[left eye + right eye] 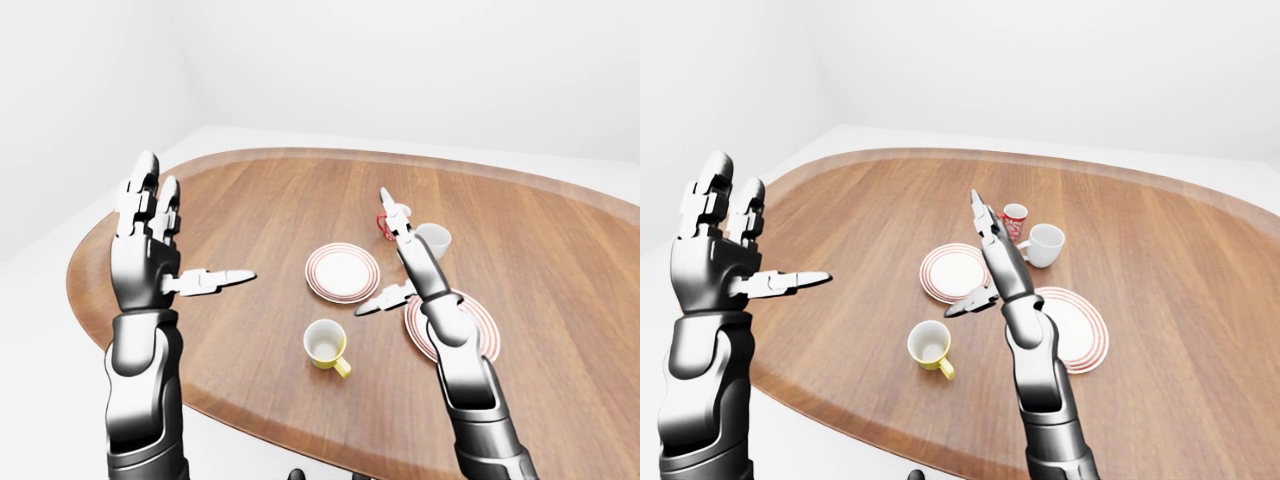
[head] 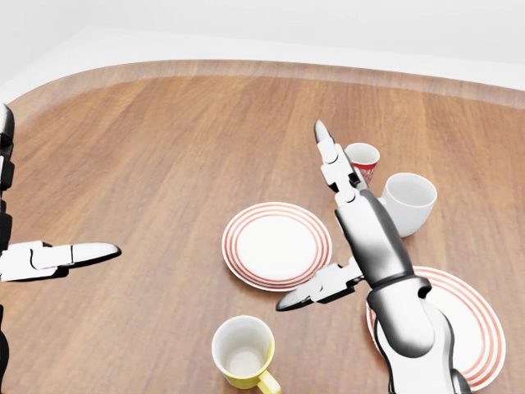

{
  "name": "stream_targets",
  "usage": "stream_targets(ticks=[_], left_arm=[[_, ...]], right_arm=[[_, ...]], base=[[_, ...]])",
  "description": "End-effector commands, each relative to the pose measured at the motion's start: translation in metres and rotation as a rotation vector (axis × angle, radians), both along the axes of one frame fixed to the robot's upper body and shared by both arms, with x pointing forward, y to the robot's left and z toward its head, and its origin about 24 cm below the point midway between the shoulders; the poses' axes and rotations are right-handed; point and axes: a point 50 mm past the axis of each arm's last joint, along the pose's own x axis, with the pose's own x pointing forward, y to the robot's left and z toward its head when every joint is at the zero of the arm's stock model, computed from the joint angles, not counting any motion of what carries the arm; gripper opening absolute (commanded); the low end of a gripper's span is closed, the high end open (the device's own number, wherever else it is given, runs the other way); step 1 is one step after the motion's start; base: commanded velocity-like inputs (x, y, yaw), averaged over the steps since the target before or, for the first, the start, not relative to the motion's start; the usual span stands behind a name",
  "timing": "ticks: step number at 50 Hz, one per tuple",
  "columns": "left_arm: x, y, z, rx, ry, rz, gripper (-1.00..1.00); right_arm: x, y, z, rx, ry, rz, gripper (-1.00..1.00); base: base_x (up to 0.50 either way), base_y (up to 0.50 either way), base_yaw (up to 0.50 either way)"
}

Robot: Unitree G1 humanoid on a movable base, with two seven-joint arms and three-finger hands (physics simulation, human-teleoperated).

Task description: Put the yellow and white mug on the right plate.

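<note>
Near bottom of head view sits the mug [image 2: 243, 351], upright, yellow outside w/ white inside, handle toward lower right, untouched. It stands apart from both plates: left plate [image 2: 277, 245] above it, right plate [image 2: 473, 322] off to its right, part hidden by the forearm.

Right hand [image 2: 343, 220] is spread wide & empty, fingers pointing up the view, thumb stuck out left, hovering above the table [image 2: 164, 156] between the plates. Left hand [image 1: 160, 250] also wide & empty, raised well off to the left, nowhere near anything.

Risks, as I judge them:
- Mug looks glazed & smooth, round wall; 3 hard metal-look fingers could slip on it or squeeze it sideways so it tips or skids on the slick wood.
- Coming down w/ the thumb out, the hand could knock the rim before closing.
- Handle side faces the right arm; fingers may catch it & spin the mug.
- Two plates look identical (white, red rings, shallow), so easy to drop on the wrong one.
- White cup [image 2: 408, 202] & red cup [image 2: 363, 160] stand close together just above the right plate; a wide elbow swing could bump them.
- Plate rim is raised; mug set on the edge would sit tilted or roll off.
</note>
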Motion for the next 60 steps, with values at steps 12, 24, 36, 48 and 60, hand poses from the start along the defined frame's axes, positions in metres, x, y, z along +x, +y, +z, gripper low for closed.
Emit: stream_targets(ticks=[12,24,36,48,60], left_arm=[[0.002,0.008,0.006,0.008,-0.019,0.022,0.88],[0.001,0.007,0.006,0.012,-0.019,0.019,0.88],[-0.001,0.006,0.009,0.017,-0.034,0.016,0.88],[-0.001,0.006,0.010,0.018,-0.037,0.012,0.88],[-0.002,0.007,0.013,0.020,-0.048,0.014,0.89]], right_arm=[[0.001,0.017,-0.011,-0.085,0.049,0.042,1.00],[-0.007,0.025,-0.014,-0.125,0.075,0.100,1.00],[-0.002,0.027,-0.030,-0.137,0.140,0.095,1.00],[0.003,0.030,-0.056,-0.155,0.226,0.060,1.00],[0.004,0.034,-0.071,-0.173,0.269,0.045,1.00]], base=[[0.00,0.00,0.00],[0.00,0.00,0.00],[0.00,0.00,0.00],[0.00,0.00,0.00],[0.00,0.00,0.00]])
